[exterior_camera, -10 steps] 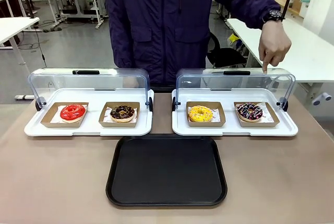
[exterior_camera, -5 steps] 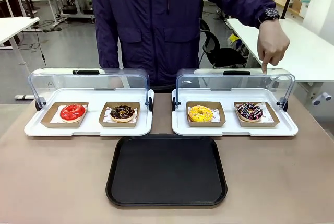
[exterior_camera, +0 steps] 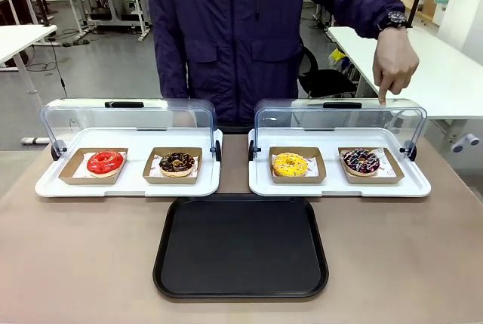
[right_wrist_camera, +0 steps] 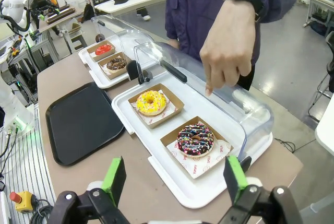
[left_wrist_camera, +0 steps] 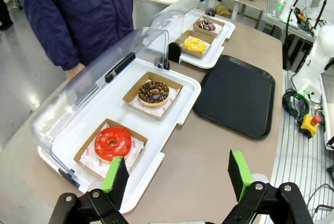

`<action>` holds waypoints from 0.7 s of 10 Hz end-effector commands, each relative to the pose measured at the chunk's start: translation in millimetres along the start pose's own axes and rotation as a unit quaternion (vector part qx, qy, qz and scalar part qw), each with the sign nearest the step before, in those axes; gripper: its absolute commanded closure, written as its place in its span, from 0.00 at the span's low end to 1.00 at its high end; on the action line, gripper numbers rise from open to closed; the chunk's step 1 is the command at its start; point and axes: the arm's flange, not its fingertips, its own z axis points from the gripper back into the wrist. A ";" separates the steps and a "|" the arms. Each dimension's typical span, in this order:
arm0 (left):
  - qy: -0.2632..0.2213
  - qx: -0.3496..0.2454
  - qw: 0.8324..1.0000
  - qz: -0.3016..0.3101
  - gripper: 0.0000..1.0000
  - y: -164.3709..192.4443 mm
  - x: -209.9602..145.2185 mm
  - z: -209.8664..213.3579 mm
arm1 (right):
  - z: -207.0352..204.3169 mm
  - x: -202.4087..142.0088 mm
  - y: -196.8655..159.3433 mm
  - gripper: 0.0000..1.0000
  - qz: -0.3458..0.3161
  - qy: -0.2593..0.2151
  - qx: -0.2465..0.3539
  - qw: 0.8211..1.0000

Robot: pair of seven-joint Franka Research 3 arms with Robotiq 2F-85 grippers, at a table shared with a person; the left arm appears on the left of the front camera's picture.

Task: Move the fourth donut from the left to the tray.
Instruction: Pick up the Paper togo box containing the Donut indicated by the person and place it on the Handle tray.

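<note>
The fourth donut, dark chocolate glaze with pink and white sprinkles, lies in a brown cardboard dish at the right end of the right white tray; it also shows in the right wrist view and far off in the left wrist view. The black tray lies bare in front of the two white trays, seen also as the tray and the tray. A person's hand points a finger down above the fourth donut. My left gripper and right gripper stand open, holding nothing.
Left to right sit a red donut, a chocolate crumb donut and a yellow donut, each in a cardboard dish. Both white trays have clear domed lids raised at the back. The person stands behind the table.
The person's body shifted slightly sideways; the pointing hand stays above the right tray. The donuts and trays have not moved.
</note>
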 end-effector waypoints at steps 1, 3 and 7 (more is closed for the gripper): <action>-0.004 -0.004 1.000 -0.004 0.00 0.3 -0.4 0.4 | -11.1 17.6 7.3 0.00 0.028 0.031 -0.004 0.999; -0.004 -0.004 1.000 -0.004 0.00 0.3 -0.4 0.4 | -40.3 40.8 24.0 0.00 0.074 0.102 -0.004 0.992; -0.004 -0.004 1.000 -0.004 0.00 0.3 -0.4 0.4 | -98.8 37.7 54.2 0.00 0.166 0.256 0.002 0.952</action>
